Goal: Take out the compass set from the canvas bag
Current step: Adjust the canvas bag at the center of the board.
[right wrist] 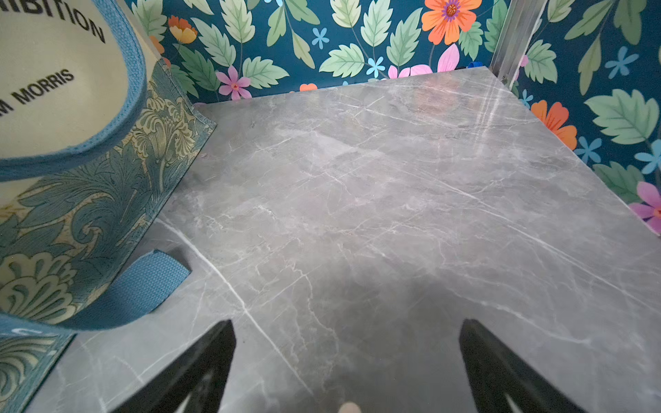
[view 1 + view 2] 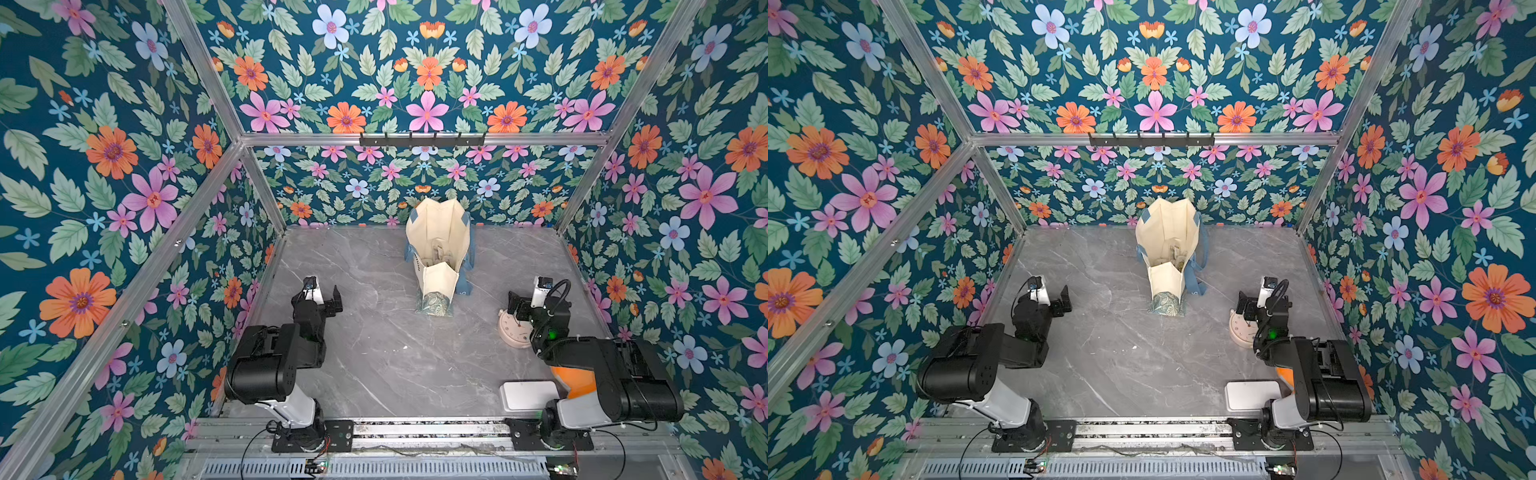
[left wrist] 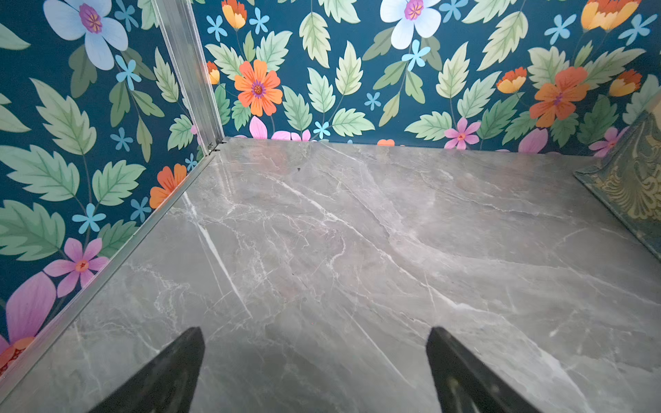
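Canvas bag (image 2: 436,237): upright at 12 o'clock (mouth gaping), insides hard to tell.
Left claw (image 3: 315,330): apart.
Right claw (image 1: 346,322): apart.

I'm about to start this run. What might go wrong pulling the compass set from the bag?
The canvas bag stands upright, unheld; reaching in may tip it. Its loose blue straps could snag a finger. The open right gripper sits beside a clock it might knock.

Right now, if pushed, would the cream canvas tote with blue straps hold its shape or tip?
Probably floppy: the cream canvas tote has creased, inward-folded walls. Likely tippy: it stands tall on a narrow paisley base.
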